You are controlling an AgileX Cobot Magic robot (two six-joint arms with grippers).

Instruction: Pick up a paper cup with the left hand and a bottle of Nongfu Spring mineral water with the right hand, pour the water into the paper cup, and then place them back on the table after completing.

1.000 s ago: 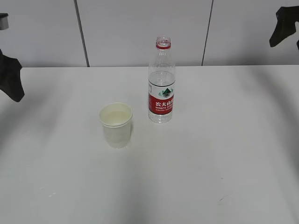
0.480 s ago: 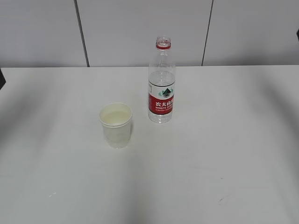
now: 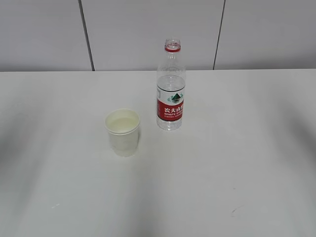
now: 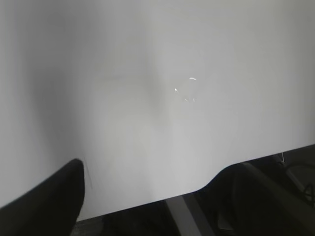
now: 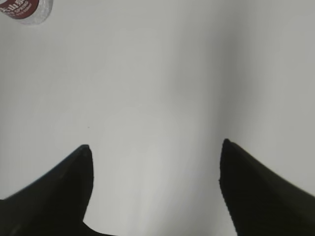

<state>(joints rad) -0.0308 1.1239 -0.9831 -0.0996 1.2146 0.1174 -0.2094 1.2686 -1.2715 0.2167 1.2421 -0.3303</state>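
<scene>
The white paper cup (image 3: 122, 133) stands upright on the white table (image 3: 222, 163), left of centre. The Nongfu Spring bottle (image 3: 171, 89), clear with a red label and no cap, stands upright just behind and right of the cup, apart from it. I cannot tell the water level in either. Neither arm shows in the exterior view. My left gripper (image 4: 156, 164) is open and empty over bare table near its edge. My right gripper (image 5: 155, 145) is open and empty over bare table; the bottle's labelled lower part (image 5: 25, 11) shows at the top left corner of the right wrist view.
A grey panelled wall (image 3: 148, 29) runs behind the table. The table's edge (image 4: 147, 201) crosses the bottom of the left wrist view, with dark space beyond. Faint scuff marks (image 3: 234, 211) lie near the front.
Both arms have left the exterior view: the left one off the left side, the right one off the upper right. Cup and bottle have not moved.
</scene>
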